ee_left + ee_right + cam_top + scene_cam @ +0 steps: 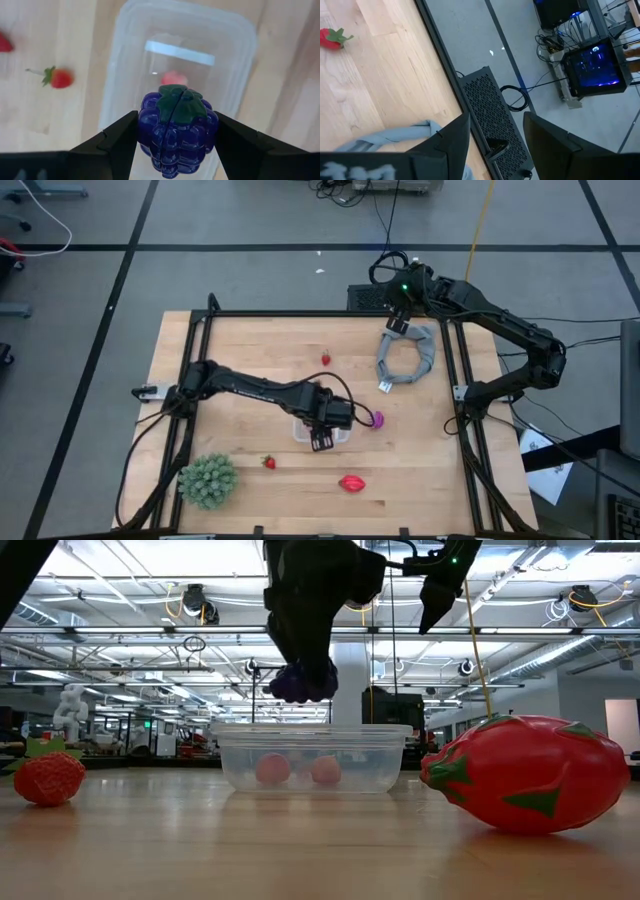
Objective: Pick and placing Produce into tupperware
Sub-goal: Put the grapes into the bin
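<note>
Purple grape bunch (177, 132) in left tool (176, 145) above tupperware (130, 65)

Grey floor (250, 275) with black tape lines; open ceiling, strip lights (120, 600); glowing computer (597, 67).

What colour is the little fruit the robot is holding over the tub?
Dark purple grapes with a green leaf, clearest in the left wrist view.
</note>
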Robot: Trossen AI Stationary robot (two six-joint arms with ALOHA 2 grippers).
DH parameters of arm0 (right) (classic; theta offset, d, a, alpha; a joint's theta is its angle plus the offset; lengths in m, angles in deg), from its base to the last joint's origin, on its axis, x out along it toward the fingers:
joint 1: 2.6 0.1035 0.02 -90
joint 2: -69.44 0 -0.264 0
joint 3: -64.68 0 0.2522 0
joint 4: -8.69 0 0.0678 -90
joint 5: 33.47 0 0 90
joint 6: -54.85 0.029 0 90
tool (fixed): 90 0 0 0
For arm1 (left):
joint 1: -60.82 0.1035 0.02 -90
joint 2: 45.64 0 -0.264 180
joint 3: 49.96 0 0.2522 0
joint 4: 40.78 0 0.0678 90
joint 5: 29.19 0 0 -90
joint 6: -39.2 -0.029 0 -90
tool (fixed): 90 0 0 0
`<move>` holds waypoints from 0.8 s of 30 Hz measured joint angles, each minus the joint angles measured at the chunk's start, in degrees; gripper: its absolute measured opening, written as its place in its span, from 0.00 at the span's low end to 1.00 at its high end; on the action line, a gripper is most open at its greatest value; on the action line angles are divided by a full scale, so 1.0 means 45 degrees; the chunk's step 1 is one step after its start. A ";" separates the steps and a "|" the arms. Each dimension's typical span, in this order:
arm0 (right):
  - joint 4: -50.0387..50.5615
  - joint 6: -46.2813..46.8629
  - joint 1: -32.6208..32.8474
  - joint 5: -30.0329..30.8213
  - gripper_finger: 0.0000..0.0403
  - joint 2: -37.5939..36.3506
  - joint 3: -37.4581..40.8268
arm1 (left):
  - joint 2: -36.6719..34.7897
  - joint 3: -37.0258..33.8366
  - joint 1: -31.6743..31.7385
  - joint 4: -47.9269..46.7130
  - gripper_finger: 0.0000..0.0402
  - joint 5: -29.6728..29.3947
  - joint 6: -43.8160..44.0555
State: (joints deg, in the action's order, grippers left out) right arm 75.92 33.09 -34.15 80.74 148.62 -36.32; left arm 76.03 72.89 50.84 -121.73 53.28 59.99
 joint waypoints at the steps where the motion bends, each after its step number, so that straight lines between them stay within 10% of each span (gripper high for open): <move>1: 0.0002 0.0000 0.0000 0.0000 0.44 0.0000 0.0000 | 0.0000 -0.0063 -0.0055 0.0178 0.59 0.0000 -0.0025; 24: 0.0005 0.0015 0.0029 -0.0010 0.44 0.0000 0.0000 | -0.0005 -0.0989 -0.0120 0.1660 0.59 0.0746 -0.0189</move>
State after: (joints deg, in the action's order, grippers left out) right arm 75.95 33.15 -34.02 80.70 148.62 -36.32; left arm 76.01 68.44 50.30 -114.26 56.64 59.14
